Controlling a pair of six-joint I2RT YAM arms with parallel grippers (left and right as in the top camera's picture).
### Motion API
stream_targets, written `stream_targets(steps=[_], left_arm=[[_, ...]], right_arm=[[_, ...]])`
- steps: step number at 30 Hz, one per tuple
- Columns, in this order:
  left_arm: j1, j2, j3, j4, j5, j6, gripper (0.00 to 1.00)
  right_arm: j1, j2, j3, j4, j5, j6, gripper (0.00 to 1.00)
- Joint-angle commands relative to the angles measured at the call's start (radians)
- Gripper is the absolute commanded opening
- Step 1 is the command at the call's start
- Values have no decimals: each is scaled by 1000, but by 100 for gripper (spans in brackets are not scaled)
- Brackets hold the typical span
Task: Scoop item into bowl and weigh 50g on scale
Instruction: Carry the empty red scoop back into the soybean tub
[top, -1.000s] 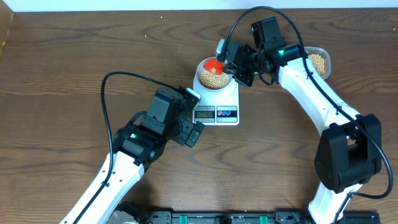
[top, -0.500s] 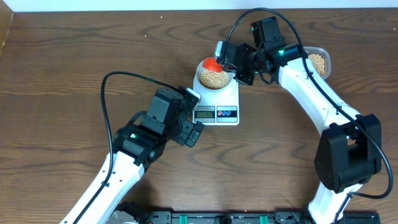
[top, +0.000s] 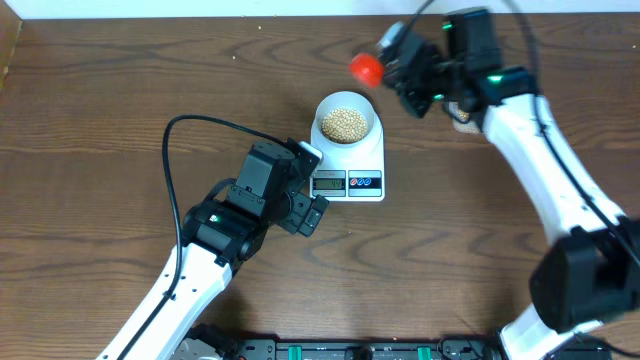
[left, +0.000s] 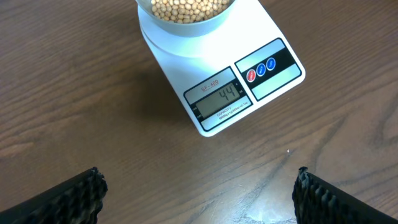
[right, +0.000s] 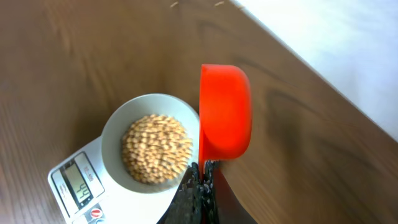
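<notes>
The pale bowl sits on the white scale, heaped with tan beans. The display reads 44. My right gripper is shut on the handle of a red scoop, held above the table up and right of the bowl; in the right wrist view the scoop is turned on its side beside the bowl. My left gripper is open and empty just below-left of the scale, its fingers wide apart in the left wrist view.
The clear tub of beans is mostly hidden behind my right arm. The table's far edge and a white surface lie behind the scoop. Black cables loop over both arms.
My right gripper has lifted the red scoop off the bowl and swung it up and to the right. The left arm has not moved.
</notes>
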Motion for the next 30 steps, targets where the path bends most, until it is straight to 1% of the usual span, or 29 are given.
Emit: stream_targets(steps=[1,7,15,19,30], left_arm=[[4,-9,29,-3,10,-5,98],[4,-9,29,-3,10,-5,98],[4,-9,29,-3,10,-5,98],[4,-9,29,-3,10,-5,98],[4,-9,29,-3,10,-5,98]], right_arm=[[-72,-61,20,-26,-6,145,1],[-182,-85,20,-101,-5,227,1],[-307,-85,20,-204,-2,257,1],[-341,-85,20,-240,-3,288,1],[-364,-85,20,-362,-11,291,1]])
